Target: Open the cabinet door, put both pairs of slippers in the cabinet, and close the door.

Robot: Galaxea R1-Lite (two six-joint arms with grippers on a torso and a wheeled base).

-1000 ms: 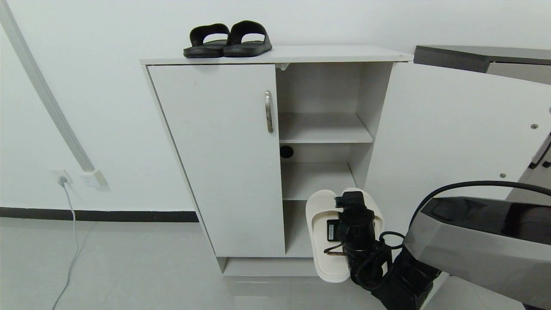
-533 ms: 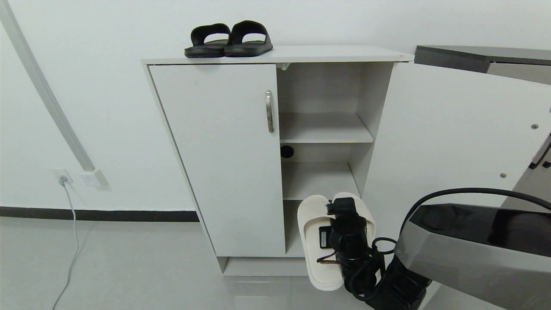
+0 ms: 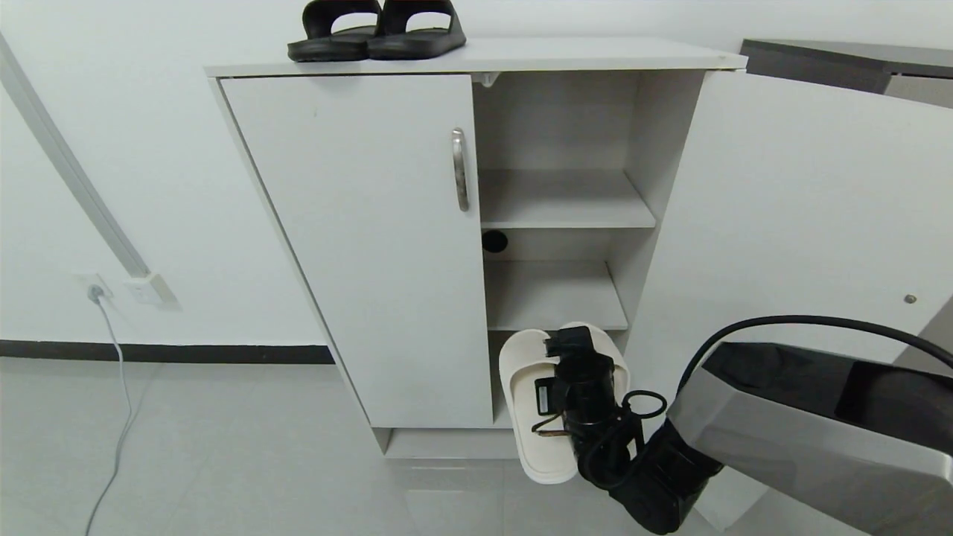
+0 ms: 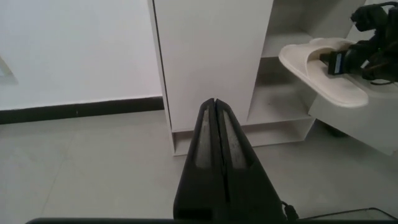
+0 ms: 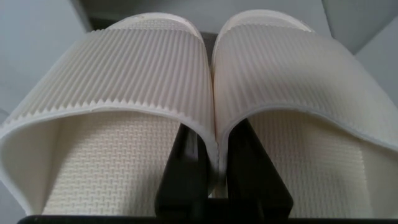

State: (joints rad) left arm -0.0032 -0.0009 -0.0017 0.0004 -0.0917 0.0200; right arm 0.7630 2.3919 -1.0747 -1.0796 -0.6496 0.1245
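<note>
Right gripper (image 5: 214,140) clamps white slippers (image 3: 521,387) | left gripper (image 4: 214,109) closed | black slippers (image 3: 376,33) atop cabinet (image 3: 357,238)

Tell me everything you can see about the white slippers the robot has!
The white slippers are a creamy-white pair that look like soft foam, with wide ribbed straps and bumpy footbeds. They sit side by side, touching, and the right gripper pinches their inner edges together. They are held off the floor, toes pointing toward the open right side of the cabinet, just in front of its lowest compartment. Nothing else touches them.
</note>
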